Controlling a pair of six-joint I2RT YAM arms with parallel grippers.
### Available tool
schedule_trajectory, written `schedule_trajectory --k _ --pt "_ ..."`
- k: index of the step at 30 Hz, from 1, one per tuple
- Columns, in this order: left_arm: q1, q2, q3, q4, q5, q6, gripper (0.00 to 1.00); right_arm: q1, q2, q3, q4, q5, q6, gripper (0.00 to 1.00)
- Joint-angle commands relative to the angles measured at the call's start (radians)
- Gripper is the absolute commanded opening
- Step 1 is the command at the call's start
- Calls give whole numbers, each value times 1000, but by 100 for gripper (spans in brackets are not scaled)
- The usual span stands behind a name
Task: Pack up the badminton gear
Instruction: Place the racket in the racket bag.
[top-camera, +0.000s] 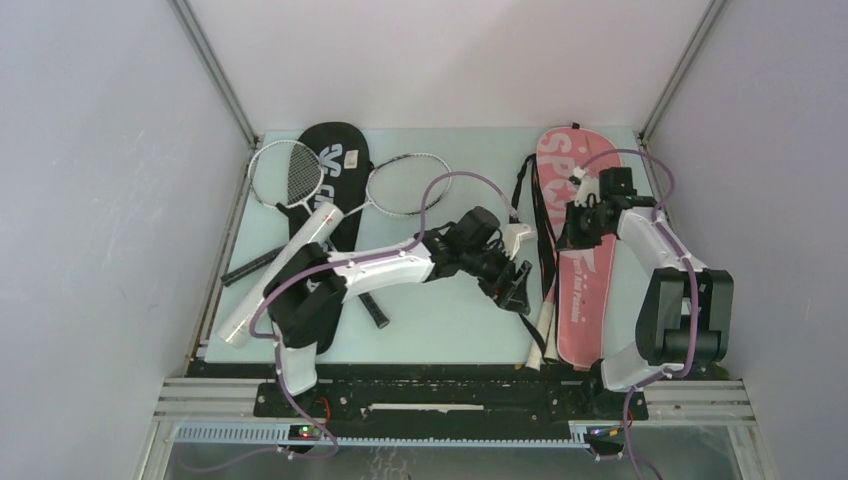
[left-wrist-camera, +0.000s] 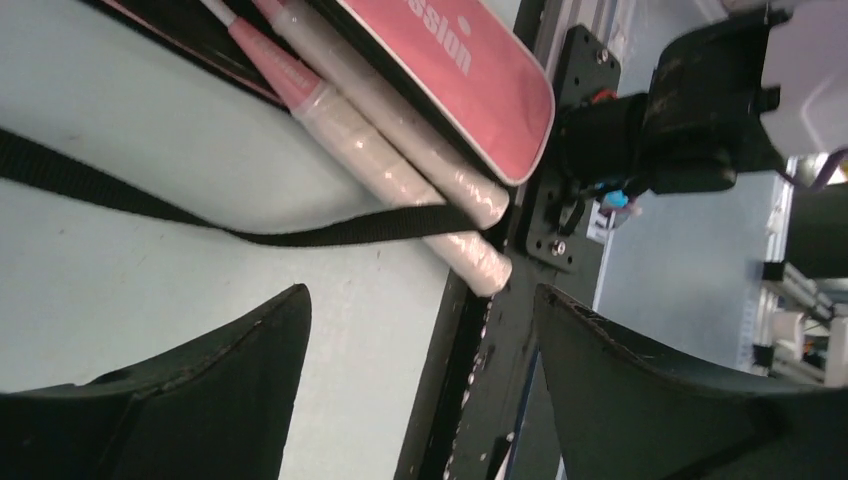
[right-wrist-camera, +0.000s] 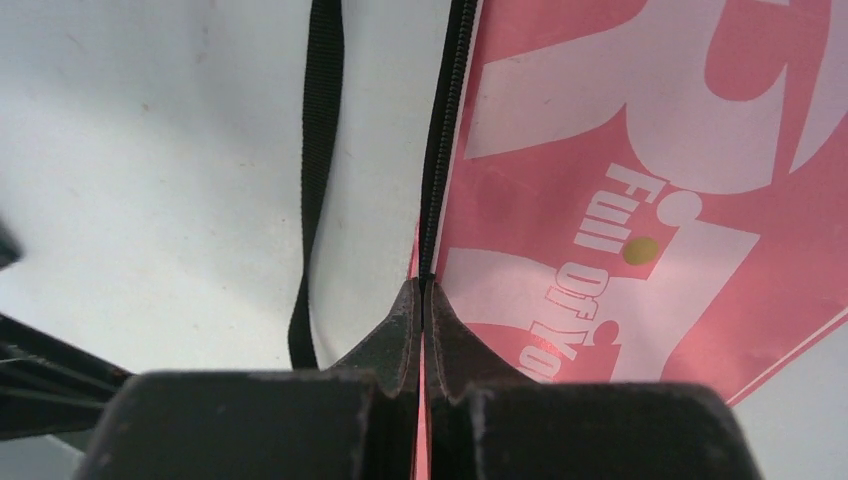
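Note:
The pink "SPORT" racket cover (top-camera: 585, 260) lies at the right of the table, its black strap (top-camera: 545, 235) trailing off its left side. My right gripper (right-wrist-camera: 422, 285) is shut on the cover's zipper edge (right-wrist-camera: 440, 150). Two pale wrapped racket handles (left-wrist-camera: 400, 170) stick out of the pink cover (left-wrist-camera: 450, 60) toward the table's near edge, with the strap (left-wrist-camera: 200, 215) lying across them. My left gripper (left-wrist-camera: 420, 300) hangs open just short of those handles, holding nothing. Two white-framed rackets (top-camera: 405, 185) and a long white tube (top-camera: 290, 265) lie at the left by the black cover (top-camera: 335, 160).
The pale table (top-camera: 440, 320) ends at a black rail (top-camera: 450, 385) right below the handles. The right arm's base (left-wrist-camera: 700, 110) stands close beyond the handle ends. White walls with metal posts (top-camera: 215, 75) enclose the back and sides.

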Motion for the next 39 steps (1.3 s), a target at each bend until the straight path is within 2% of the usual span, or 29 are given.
schedule_trajectory --k 1,4,8,12,20,25,34,39 --pt "-41 79 111 107 -13 -158 86 -80 -74 -12 11 -161 22 0" --pt "-60 161 191 118 -22 -182 84 -106 -77 -20 11 -203 20 0" --pt "-79 272 286 111 -16 -232 72 -119 -73 -30 15 -226 20 0" --pt "-103 328 339 83 -51 -240 65 -125 -79 -30 19 -236 20 0" --pt "-121 324 297 33 -185 -209 56 -137 -82 -39 13 -257 10 0" --pt "-137 319 277 11 -245 -192 54 -147 -85 -45 12 -270 5 0" --pt "-143 298 215 32 -255 -188 51 -160 -88 -52 10 -277 -5 0" --pt "-153 309 226 29 -246 -196 59 -161 -87 -52 12 -279 -3 0"
